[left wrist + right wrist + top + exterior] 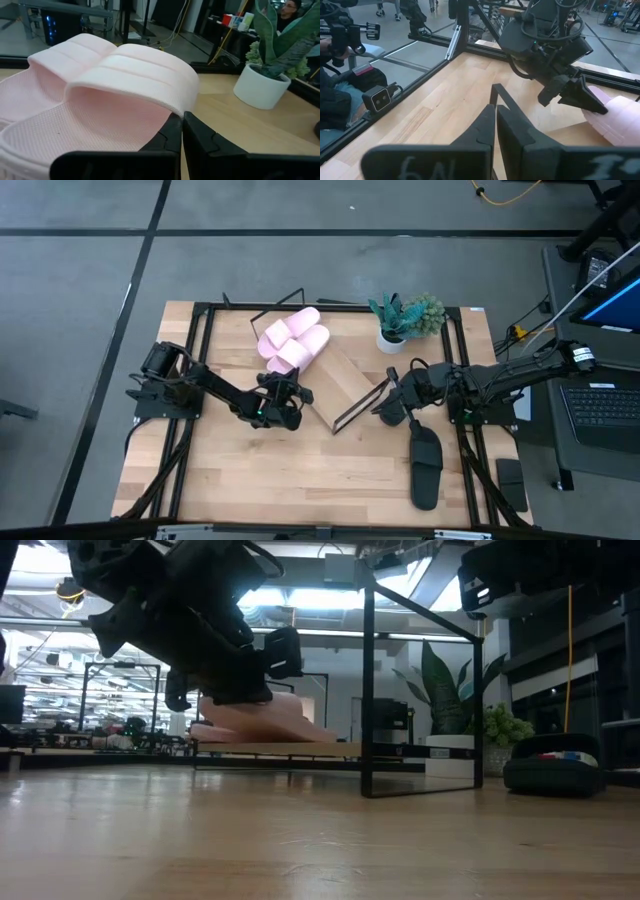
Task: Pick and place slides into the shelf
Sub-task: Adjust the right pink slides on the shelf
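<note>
Even overhead light falls on the desk (250,470), with soft shadows. In the low view, bright ceiling strips leave the arms silhouetted. Wrist-view fingers (200,140) are blurred close up.

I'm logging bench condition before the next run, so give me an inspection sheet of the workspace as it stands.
Surface: wooden tabletop, bare at front.
Job's things: two pink slides side by side on the slanted shelf; one black slide on the table at right; a fourth not seen.
Clutter: potted plant at the back.
Grippers: left claw shut, at the pink slides' near edge; right claw shut, by the shelf's right end.
Cables: yellow cable on the floor.
Surroundings: laptop at right.
</note>
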